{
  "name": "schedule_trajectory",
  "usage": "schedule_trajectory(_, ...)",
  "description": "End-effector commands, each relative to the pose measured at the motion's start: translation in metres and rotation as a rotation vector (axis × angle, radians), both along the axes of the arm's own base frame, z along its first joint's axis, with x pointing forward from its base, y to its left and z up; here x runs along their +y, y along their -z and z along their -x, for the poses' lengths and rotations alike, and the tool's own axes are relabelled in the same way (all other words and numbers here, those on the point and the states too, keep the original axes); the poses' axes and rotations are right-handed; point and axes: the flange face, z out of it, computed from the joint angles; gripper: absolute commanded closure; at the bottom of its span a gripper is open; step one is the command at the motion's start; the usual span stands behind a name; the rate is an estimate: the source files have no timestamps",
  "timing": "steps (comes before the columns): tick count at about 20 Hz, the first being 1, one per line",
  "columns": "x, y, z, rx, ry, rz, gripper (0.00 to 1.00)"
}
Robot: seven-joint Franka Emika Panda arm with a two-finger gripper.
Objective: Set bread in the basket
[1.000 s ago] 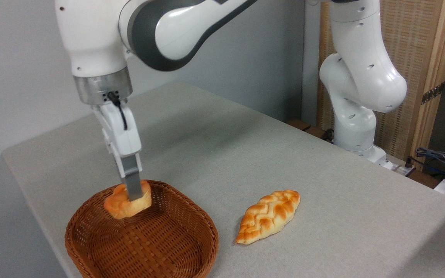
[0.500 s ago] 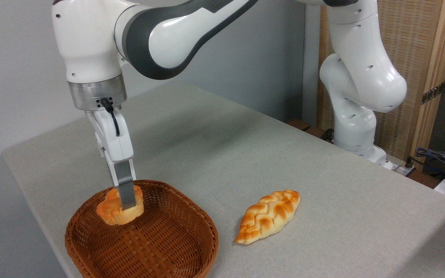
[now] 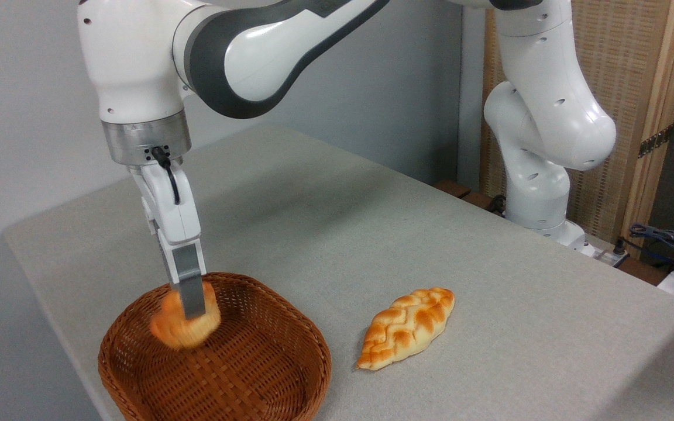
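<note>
Gripper (image 3: 192, 309) hung over basket (image 3: 290, 345), near far-left rim; bread (image 3: 172, 328) blurred, directly at fingertips. 1 finger visible; grip state could not be told.

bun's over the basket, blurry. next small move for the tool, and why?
Probably open, or finish opening, the tool and then lift straight up. The bun sits inside the wicker basket's rim, low over the woven floor, and its blur suggests it is moving or already slipping free; the view does not settle whether the fingers grip it. The braided loaf on the table should be left alone.
</note>
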Motion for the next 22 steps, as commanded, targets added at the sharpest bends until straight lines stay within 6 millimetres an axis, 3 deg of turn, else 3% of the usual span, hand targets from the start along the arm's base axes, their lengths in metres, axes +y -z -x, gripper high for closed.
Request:
schedule_trajectory(1,0.0,-0.007,-0.001,-0.016,0.005,-0.012,0.0)
schedule_trajectory(4,0.0,-0.014,0.0,-0.026,-0.004,-0.002,0.0)
schedule_trajectory(6,-0.001,-0.03,0.005,-0.032,-0.062,0.017,0.0)
schedule_trajectory(8,-0.007,-0.048,0.018,-0.005,-0.13,0.055,0.0)
schedule_trajectory(10,0.011,-0.083,0.038,-0.003,-0.249,0.095,0.0)
schedule_trajectory(13,0.015,-0.109,0.065,0.044,-0.309,0.088,0.0)
schedule_trajectory(18,0.02,-0.121,0.087,0.092,-0.302,0.074,0.0)
schedule_trajectory(22,0.023,-0.116,0.102,0.109,-0.292,0.068,0.0)
